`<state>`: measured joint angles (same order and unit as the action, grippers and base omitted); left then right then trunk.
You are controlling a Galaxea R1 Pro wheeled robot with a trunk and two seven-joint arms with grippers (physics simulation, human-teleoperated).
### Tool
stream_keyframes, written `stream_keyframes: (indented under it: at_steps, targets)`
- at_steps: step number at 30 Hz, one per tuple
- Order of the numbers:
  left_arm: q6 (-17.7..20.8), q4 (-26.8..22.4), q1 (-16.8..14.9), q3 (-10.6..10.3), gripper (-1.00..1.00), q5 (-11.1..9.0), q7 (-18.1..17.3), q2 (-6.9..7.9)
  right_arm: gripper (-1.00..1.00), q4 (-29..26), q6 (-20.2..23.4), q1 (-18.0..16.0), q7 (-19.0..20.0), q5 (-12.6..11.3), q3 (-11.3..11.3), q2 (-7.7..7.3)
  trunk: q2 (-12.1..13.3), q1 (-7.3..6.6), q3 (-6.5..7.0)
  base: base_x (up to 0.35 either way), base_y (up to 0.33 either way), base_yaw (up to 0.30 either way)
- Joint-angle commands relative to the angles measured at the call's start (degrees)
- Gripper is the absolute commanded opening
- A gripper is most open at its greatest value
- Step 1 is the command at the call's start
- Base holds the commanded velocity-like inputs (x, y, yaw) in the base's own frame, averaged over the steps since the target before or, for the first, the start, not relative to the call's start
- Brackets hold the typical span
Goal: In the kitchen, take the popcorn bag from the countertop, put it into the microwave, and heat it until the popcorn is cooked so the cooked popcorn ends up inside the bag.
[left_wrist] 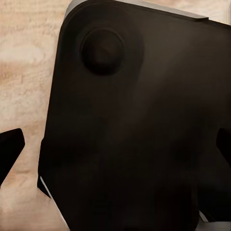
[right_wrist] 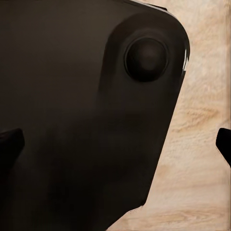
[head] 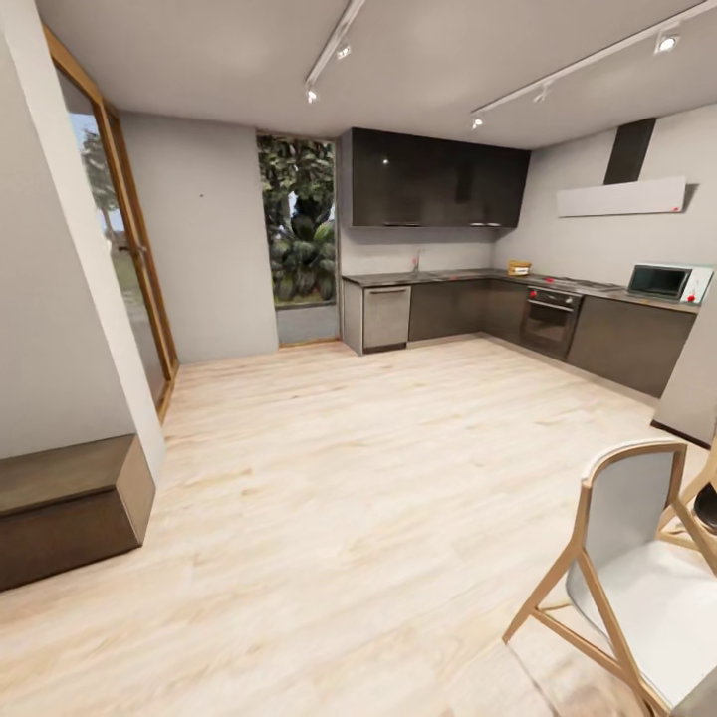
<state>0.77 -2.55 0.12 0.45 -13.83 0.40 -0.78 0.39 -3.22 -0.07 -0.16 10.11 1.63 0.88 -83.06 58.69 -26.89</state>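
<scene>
Far across the room, the pale microwave (head: 669,281) stands at the right end of the grey countertop (head: 448,277). A small tan thing, likely the popcorn bag (head: 519,268), sits on the counter near the corner; the popcorn is too far off to make out. My left gripper (left_wrist: 115,147) is open, its dark fingertips (left_wrist: 9,149) spread wide over my own dark base and the wood floor. The right gripper (right_wrist: 115,144) is open too, with a fingertip (right_wrist: 9,144) at each edge and nothing held.
A wooden chair with a white seat (head: 637,568) stands close at the front right. A low dark bench (head: 65,508) sits against the left wall. The steel built-in oven (head: 551,319) and a dishwasher (head: 386,317) front the cabinets. Light wood floor (head: 349,468) stretches to the kitchen.
</scene>
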Motion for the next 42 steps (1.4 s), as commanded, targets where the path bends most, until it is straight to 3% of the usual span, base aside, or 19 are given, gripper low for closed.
stream_keyframes:
  at_steps: [1,18,42]
  targets:
    - [0.11,-0.09,0.0,0.01,1.0,-0.32,0.04,-0.01,1.0,0.02,-0.27,-0.01,-0.02,0.26,0.13,0.0,-0.02,0.03,-0.04,0.323,0.0,0.0]
    - [0.11,-0.09,-0.03,0.04,1.0,-0.4,0.04,0.0,1.0,0.05,-0.3,-0.01,-0.02,0.26,0.13,0.0,-0.02,0.03,-0.04,0.323,0.003,0.0]
    - [-0.14,-0.28,0.01,-0.01,1.0,-0.24,0.04,-0.01,1.0,0.04,-0.21,-0.01,0.07,-0.21,-0.42,0.0,-0.02,0.03,-0.04,0.323,0.104,0.0]
